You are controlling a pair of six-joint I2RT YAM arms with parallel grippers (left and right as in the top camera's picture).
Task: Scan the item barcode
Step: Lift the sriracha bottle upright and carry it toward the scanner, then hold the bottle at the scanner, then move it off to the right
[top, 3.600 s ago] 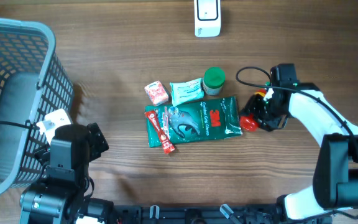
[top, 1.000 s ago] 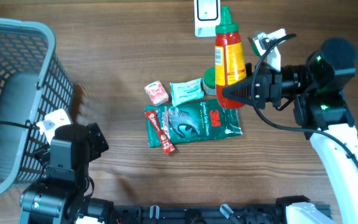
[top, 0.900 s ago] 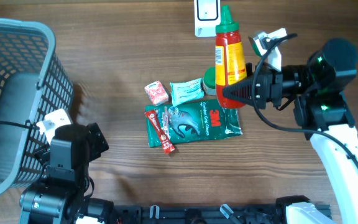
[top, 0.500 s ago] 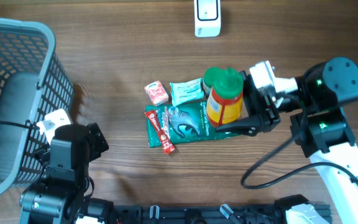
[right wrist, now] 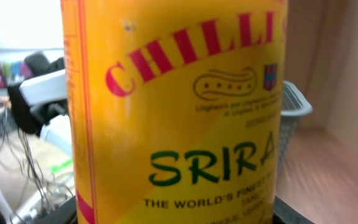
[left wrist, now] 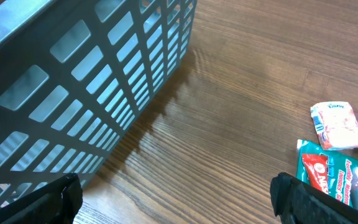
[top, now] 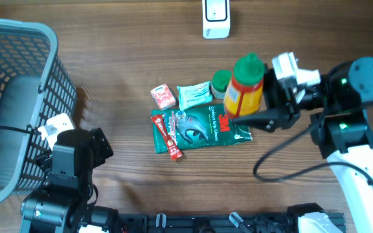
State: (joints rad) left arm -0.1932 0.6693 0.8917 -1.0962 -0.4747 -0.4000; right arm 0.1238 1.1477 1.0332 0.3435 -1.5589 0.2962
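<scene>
Right of the table's middle, the sriracha bottle [top: 245, 94] is clamped in the right gripper [top: 264, 111], with one dark finger [top: 258, 119] running along its near side. The bottle is tipped, its green cap [top: 249, 66] toward the far edge and its base toward the near edge. It overlaps the right end of the green 3M pack [top: 199, 126]. It looks lifted off the pack, but the top view doesn't settle the height. The right wrist view is filled by the yellow label: red "CHILLI", green "SRIRA", small print below.

Just left of the cap, a green-lidded jar [top: 220, 81] is partly hidden by the bottle. Further left are a pale teal packet [top: 194, 95] and then a small red-and-white sachet [top: 164, 97], both just beyond the pack's far side. A red stick sachet [top: 167, 134] lies on the pack's left end, its tip poking over the near side. The white scanner [top: 215, 18] is at the table's far edge, about mid-width, well apart from the bottle.

The grey mesh basket [top: 57, 71] takes the far-left corner and left edge. The left gripper [left wrist: 178, 202] hangs near the near-left corner beside the basket, jaws wide apart with nothing between them. Its two black fingertips [left wrist: 42, 199] show at the bottom corners of the left wrist view, bare wood between. That view also catches the basket wall at upper left, and the small sachet and the pack's end at the right edge.
</scene>
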